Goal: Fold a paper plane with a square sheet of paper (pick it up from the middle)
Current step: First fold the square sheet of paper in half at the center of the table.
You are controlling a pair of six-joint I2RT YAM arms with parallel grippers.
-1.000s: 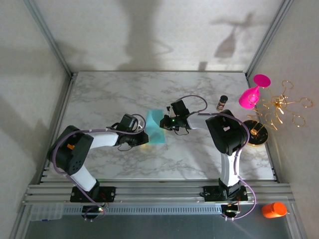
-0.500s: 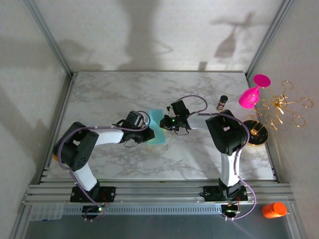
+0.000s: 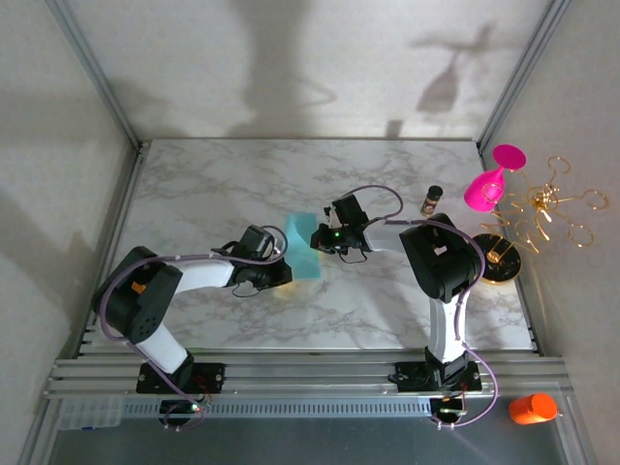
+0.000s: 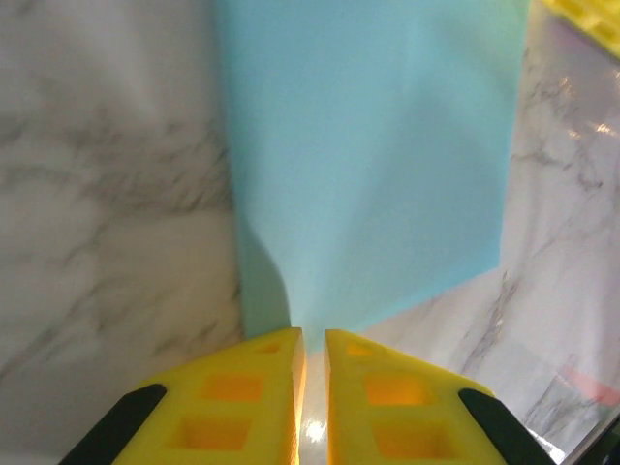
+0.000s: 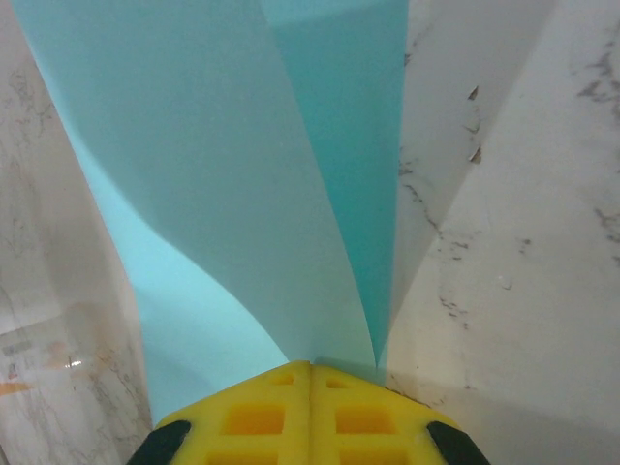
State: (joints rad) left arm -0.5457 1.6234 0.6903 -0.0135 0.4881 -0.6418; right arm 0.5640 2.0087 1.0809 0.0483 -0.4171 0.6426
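The square sheet of paper is teal-blue and lies mid-table as a narrow folded strip between my two grippers. My right gripper is shut on its right side. In the right wrist view the yellow fingertips meet with no gap, and the paper rises from them in two curved layers. My left gripper is at the strip's near left corner. In the left wrist view its jaws stand a thin slit apart, with the near corner of the paper just at the tips, not gripped, and bare marble showing through the slit.
A small dark bottle stands right of centre. A pink goblet and a gold wire stand on a black base sit at the table's right edge. An orange object lies beyond the near rail.
My left gripper pushed up and right over the paper's left edge, then drew back to its near left corner. The right gripper and the paper have barely moved.
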